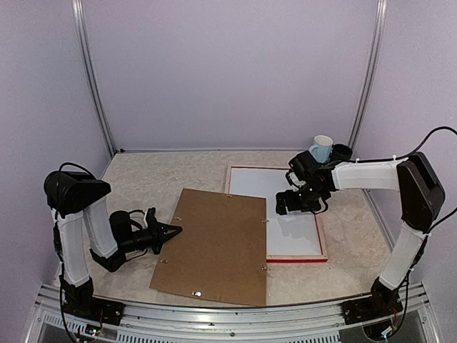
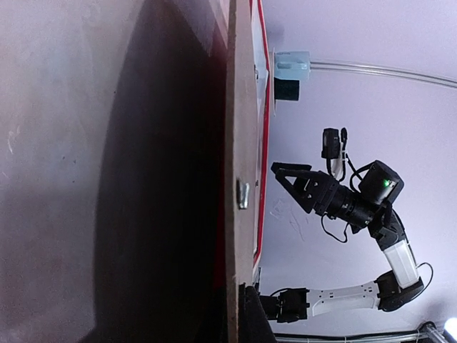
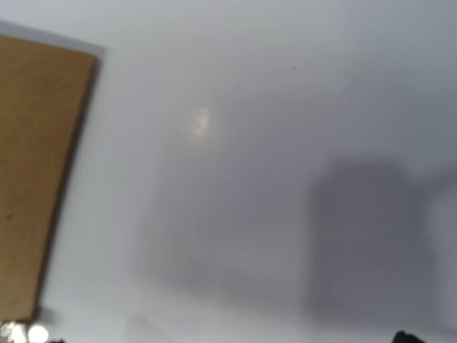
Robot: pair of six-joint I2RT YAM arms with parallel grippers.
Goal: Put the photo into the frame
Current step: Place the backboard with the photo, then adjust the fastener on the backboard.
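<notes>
The frame (image 1: 296, 260), red with pale wood sides, lies flat at the right with a white sheet (image 1: 296, 232) inside it. The brown backing board (image 1: 214, 246) lies left of it, its right edge over the frame's left side. My left gripper (image 1: 175, 230) is turned sideways and shut on the board's left edge; in the left wrist view one dark finger (image 2: 255, 314) sits against the board's edge (image 2: 239, 143). My right gripper (image 1: 300, 202) hangs open just above the white sheet, holding nothing. The photo's picture side is hidden; a dark red strip (image 2: 218, 236) runs under the board.
A pale blue mug (image 1: 321, 148) and a black cup (image 1: 343, 151) stand behind the frame's far right corner. Metal clips (image 2: 243, 194) stick out along the board's edges. The enclosure's walls and metal posts ring the table.
</notes>
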